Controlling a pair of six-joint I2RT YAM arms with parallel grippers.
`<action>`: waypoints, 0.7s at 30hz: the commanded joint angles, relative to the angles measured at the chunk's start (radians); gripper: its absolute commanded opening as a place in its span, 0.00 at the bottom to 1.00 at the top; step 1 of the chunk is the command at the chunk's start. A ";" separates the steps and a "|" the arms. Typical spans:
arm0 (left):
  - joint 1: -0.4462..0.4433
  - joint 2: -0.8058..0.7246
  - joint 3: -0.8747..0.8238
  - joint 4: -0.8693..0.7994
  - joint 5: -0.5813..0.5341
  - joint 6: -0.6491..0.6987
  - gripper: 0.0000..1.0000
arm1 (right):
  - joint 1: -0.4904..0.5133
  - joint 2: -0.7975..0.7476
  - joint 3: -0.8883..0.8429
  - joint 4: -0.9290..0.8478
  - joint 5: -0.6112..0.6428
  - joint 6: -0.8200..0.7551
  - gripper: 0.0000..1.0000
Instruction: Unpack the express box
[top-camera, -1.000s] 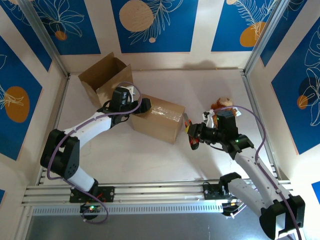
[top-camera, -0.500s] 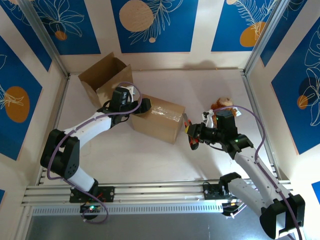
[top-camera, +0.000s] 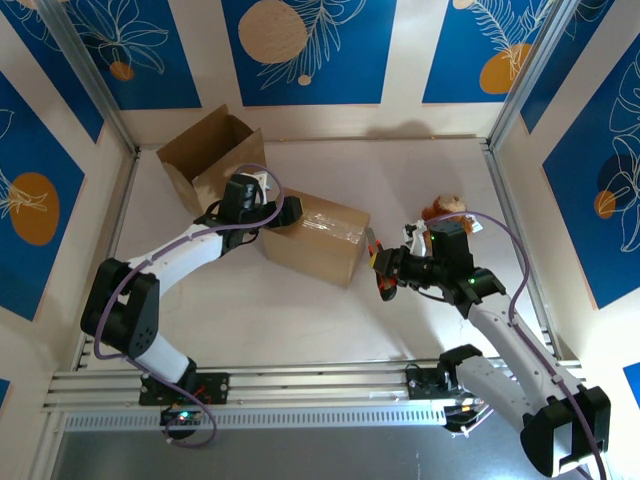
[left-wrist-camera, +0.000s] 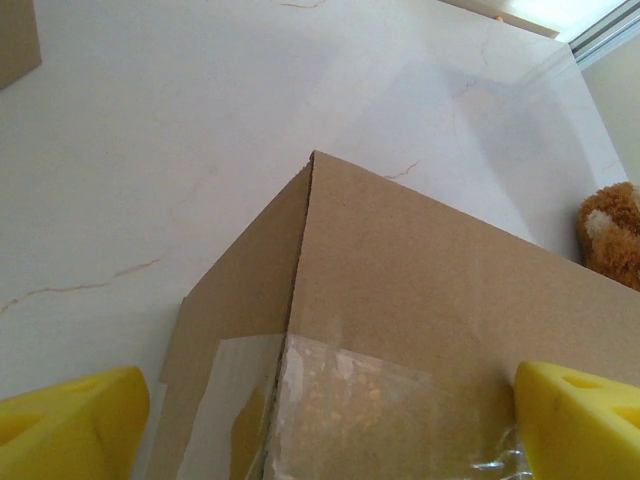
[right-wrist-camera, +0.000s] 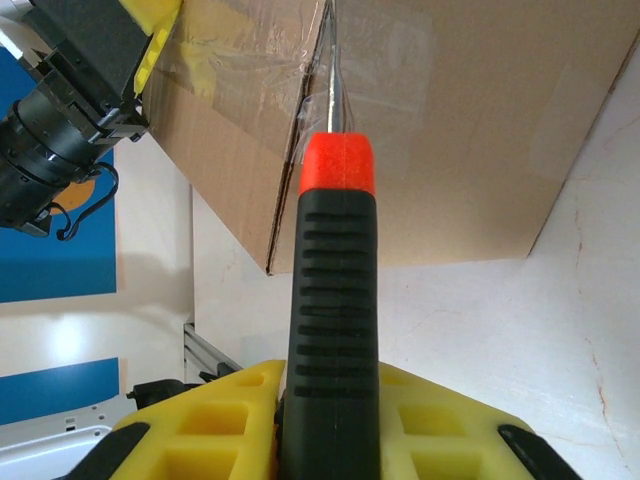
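plainly, cutter (right-wrist-camera: 333, 330) in right tool (top-camera: 387, 272), blade (right-wrist-camera: 333, 95) at clear tape (left-wrist-camera: 370, 410) on box (top-camera: 315, 237)

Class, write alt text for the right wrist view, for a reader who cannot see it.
The right gripper holds a knife with a black handle and red collar, its blade pointing at the taped seam of a cardboard box.

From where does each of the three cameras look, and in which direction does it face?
Top: above and behind the arms, facing down on the table; both arms show.
Left wrist: above the taped box, facing its top; the open left gripper shows yellow fingertips.
Right wrist: looks along the knife toward the box's tape; the right gripper grips the handle.
Both wrist views share the box.
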 joint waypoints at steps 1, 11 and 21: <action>0.004 0.049 -0.037 -0.183 -0.065 0.038 0.92 | 0.012 0.009 0.024 -0.001 -0.008 0.017 0.00; 0.004 0.052 -0.039 -0.178 -0.062 0.036 0.92 | 0.024 -0.006 0.028 -0.038 0.038 0.022 0.00; 0.004 0.052 -0.040 -0.175 -0.060 0.035 0.92 | 0.000 -0.016 0.045 -0.027 0.032 0.025 0.00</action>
